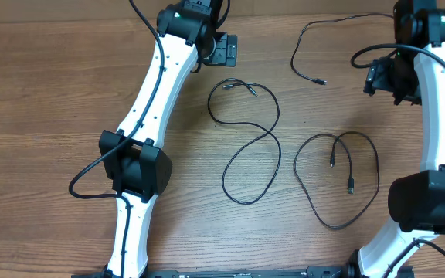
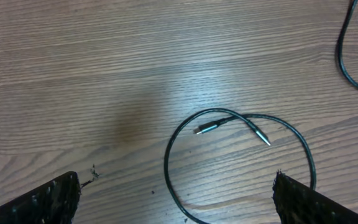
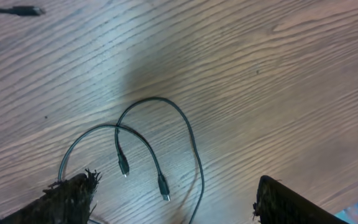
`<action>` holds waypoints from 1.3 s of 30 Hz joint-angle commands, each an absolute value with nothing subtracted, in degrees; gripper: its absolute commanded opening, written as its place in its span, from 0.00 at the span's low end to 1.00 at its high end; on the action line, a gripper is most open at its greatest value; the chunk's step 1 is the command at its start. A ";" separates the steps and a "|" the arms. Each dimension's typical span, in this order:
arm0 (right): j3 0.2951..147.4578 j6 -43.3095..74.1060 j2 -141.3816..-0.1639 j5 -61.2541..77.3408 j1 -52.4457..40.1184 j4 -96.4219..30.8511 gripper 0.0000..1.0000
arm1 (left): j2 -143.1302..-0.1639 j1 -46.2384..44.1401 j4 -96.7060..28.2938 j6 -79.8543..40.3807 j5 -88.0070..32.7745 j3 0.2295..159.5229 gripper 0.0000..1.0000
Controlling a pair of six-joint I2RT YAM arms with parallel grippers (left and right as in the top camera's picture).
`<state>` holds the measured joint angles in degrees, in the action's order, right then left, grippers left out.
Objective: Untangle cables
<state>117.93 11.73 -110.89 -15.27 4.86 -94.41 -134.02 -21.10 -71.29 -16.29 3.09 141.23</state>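
— Looking from overhead first: how far along are we?
— Three cables lie apart. The middle cable (image 1: 271,136) crosses only itself. The looped cable (image 1: 332,154) lies right of it and the far cable (image 1: 293,60) beyond it, neither touching it. My left gripper (image 1: 226,50) and right gripper (image 1: 378,77) carry nothing.
— Left wrist?
— Fingers (image 2: 48,202) spread wide above the middle cable's plugs.
— Right wrist?
— Spread too, over the looped cable (image 3: 166,102). I judge the separating done; only self-loops remain.

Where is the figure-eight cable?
In the overhead view, the figure-eight cable lies in the middle of the table, its plugs close to the left gripper; the single-loop cable lies beside it, on the right gripper's side.
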 commanded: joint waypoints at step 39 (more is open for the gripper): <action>75.05 -24.32 -111.42 1.15 16.91 -53.47 0.81 | -138.02 -21.12 -71.33 -13.30 2.98 141.25 1.00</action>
